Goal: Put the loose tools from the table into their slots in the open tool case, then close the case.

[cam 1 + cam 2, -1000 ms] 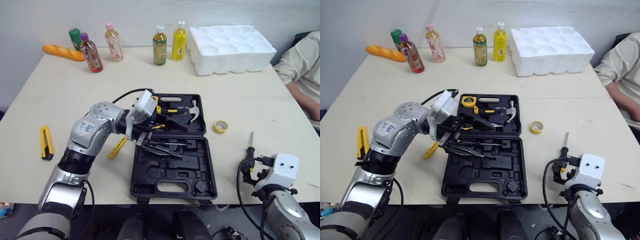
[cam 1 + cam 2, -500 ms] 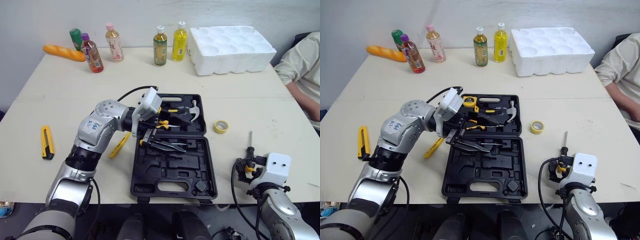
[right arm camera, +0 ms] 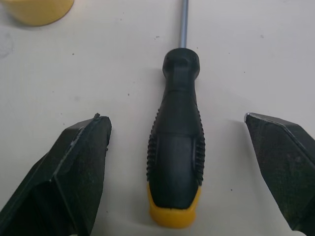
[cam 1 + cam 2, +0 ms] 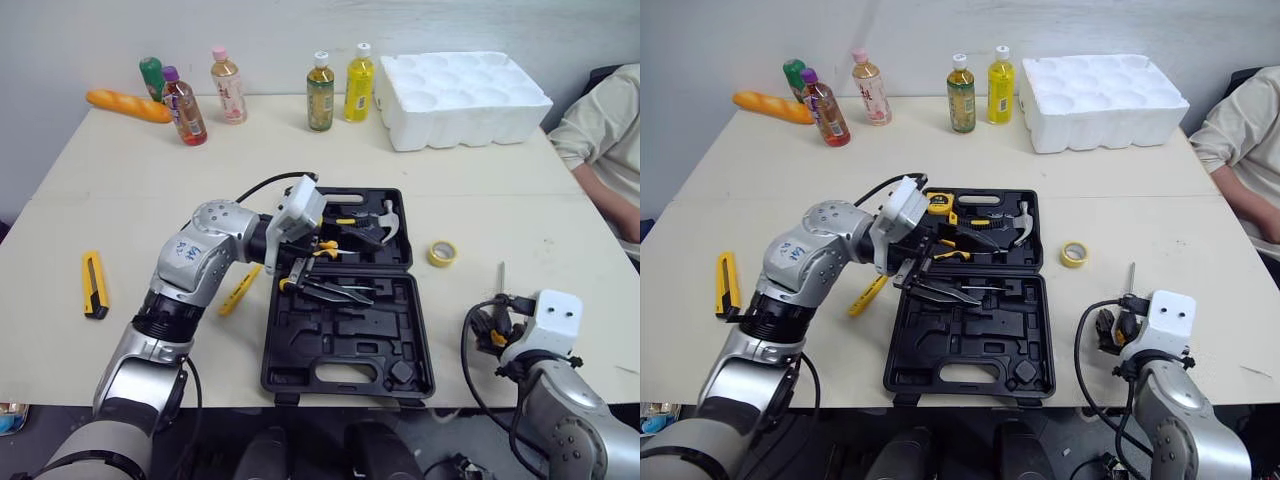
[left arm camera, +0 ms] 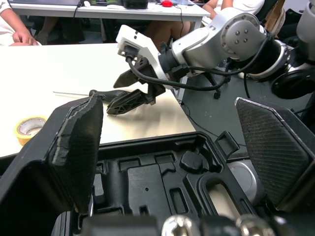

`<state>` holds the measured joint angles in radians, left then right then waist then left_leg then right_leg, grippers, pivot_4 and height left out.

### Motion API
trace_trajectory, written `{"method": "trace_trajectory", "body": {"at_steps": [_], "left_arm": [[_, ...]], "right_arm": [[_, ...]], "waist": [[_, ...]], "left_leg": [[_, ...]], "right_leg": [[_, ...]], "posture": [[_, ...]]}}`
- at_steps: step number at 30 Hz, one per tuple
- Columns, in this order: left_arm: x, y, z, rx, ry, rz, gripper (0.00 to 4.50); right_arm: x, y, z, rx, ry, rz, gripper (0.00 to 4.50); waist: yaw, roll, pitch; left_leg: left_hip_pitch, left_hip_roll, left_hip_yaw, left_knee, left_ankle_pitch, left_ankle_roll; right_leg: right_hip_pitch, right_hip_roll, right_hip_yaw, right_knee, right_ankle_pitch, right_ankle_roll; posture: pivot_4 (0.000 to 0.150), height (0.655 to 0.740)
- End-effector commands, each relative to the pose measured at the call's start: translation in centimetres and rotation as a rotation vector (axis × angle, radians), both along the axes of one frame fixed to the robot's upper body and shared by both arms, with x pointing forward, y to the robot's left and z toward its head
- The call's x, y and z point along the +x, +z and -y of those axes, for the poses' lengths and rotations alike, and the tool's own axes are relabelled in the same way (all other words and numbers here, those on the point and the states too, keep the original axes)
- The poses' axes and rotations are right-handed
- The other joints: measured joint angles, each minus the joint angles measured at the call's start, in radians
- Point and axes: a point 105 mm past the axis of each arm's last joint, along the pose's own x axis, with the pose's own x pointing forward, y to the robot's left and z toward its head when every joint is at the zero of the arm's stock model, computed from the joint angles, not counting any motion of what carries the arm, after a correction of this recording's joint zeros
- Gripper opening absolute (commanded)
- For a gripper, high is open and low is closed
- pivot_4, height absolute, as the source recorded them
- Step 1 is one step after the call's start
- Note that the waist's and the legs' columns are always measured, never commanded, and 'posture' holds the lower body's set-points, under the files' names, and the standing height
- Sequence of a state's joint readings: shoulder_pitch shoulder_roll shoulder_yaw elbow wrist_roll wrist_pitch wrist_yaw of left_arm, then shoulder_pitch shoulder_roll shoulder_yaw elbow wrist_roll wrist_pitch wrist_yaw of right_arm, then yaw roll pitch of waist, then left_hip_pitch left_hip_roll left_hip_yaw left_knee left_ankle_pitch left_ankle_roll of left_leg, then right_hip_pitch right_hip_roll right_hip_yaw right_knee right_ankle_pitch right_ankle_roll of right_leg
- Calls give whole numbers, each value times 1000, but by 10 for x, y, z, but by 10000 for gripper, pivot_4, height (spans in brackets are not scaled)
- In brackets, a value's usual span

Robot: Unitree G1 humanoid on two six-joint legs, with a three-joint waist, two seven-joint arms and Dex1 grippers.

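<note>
Fingers (image 3: 74, 172) of the right gripper (image 3: 174, 118) are wide open, one on each side of the screwdriver (image 3: 176, 162). It lies on the table (image 3: 74, 73), not picked up. Far across, the left gripper (image 5: 167, 101) is open too, holding nothing, over the open case (image 4: 340, 345). A hammer (image 4: 388, 222) is in. The knife (image 4: 93, 285) and tape roll (image 4: 441, 253) wait outside. I cannot tell if the pliers (image 4: 335, 291) sit in their slot.

Broad cream-white desk (image 4: 120, 200) set against a plain pale grey wall (image 4: 80, 40). Even, soft light with only faint shadows. Past the desk's corner, dark grey floor (image 5: 216, 123); farther off, a second desk (image 5: 98, 9) with a white top.
</note>
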<state>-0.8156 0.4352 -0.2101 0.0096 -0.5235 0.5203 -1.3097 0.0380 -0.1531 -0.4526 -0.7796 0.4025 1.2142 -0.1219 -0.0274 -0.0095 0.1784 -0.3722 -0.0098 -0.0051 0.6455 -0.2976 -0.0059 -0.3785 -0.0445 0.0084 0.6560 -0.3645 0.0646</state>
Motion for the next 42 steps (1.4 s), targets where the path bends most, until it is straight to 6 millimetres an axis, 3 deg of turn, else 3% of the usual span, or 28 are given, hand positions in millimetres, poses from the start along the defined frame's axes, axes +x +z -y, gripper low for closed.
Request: {"method": "trace_trajectory", "body": {"at_steps": [1, 6, 7, 9, 14, 15, 20, 23, 27, 32, 35, 38, 42], "left_arm": [[-5, 7, 3, -15, -17, 44, 44894], [-5, 7, 2, -17, -13, 47, 44894], [-5, 7, 2, -18, -12, 47, 44991], [-5, 7, 2, -19, -11, 48, 45000], [-5, 8, 3, -23, -8, 48, 45000], [-5, 8, 3, -24, -8, 47, 45000], [-5, 9, 3, -24, -15, 43, 45000], [-4, 9, 2, -19, -15, 48, 45000], [3, 4, -5, -5, 46, 46, 45000], [8, 1, -24, -1, 152, 11, 45000], [2, -16, -57, 80, 261, 24, 45000], [-1, -27, -82, 152, 364, 25, 45000], [-11, -40, -108, 237, 444, 29, 45000]], "right_arm": [[-3, 5, 1, 7, -10, -3, 45000], [-4, 1, 1, 37, -19, -31, 45000], [-4, 1, 1, 36, -19, -34, 42653], [-4, 1, 2, 35, -20, -35, 36340], [-2, 0, -2, 63, -13, -29, 11263], [-2, 0, -2, 63, -14, -30, 10250], [-5, 2, 0, 55, -29, -21, 10282], [-3, 14, 1, 51, -10, 33, 10282], [4, 64, -16, -50, 277, 179, 10282], [2, 86, -51, -146, 700, 165, 10282], [-1, 103, -89, -197, 1107, 170, 10282], [2, 102, -108, -247, 1355, 127, 10282], [28, 91, -114, -315, 1456, 25, 10282]], "waist": [[0, 0, 0], [-1, 0, 0], [-1, 0, 0], [-1, 0, 0], [-2, 0, 0], [-2, 0, 0], [-2, 0, 0], [-1, 0, 0], [-3, 1, 1], [-3, 1, 1], [-16, 2, 2], [-17, -2, 5], [-9, -5, 7]], "left_leg": [[0, 0, 0, 0, 0, 0], [0, 0, 0, 0, 0, 1], [0, 0, 0, 0, -1, 1], [0, 0, 0, 0, -1, 1], [0, 0, 0, 0, -1, 1], [0, 0, 0, 0, -1, 1], [0, 0, 0, 0, -1, 1], [0, 0, 0, 0, -1, 1], [0, 0, 1, 0, -1, 2], [0, 2, -1, 0, -3, 5], [0, 2, 0, 0, -3, 5], [2, 3, -1, 0, -4, 6], [1, 3, -3, 0, -4, 6]], "right_leg": [[0, 0, 0, 0, 0, 0], [0, 0, 0, 0, 0, 0], [0, 0, 0, 0, 0, 0], [0, 0, 0, 0, 0, 0], [0, 0, 0, 0, 0, 0], [0, 0, 0, 0, 0, 0], [0, 0, 0, 0, 0, 0], [0, 0, 0, 0, 0, 0], [0, 0, 0, 0, 0, 0], [1, 2, 0, -1, 0, 0], [0, 3, 1, -1, 0, 0], [1, 3, 1, -2, 0, 0], [2, 1, -1, -3, 0, 0]], "posture": [[1500, 7400], [1500, 7400], [1500, 7400], [1500, 7400], [1500, 7400], [1500, 7400], [1500, 7400], [1500, 7400], [1500, 7400], [1500, 7400], [1500, 7400], [1500, 7400], [1500, 7400]]}}
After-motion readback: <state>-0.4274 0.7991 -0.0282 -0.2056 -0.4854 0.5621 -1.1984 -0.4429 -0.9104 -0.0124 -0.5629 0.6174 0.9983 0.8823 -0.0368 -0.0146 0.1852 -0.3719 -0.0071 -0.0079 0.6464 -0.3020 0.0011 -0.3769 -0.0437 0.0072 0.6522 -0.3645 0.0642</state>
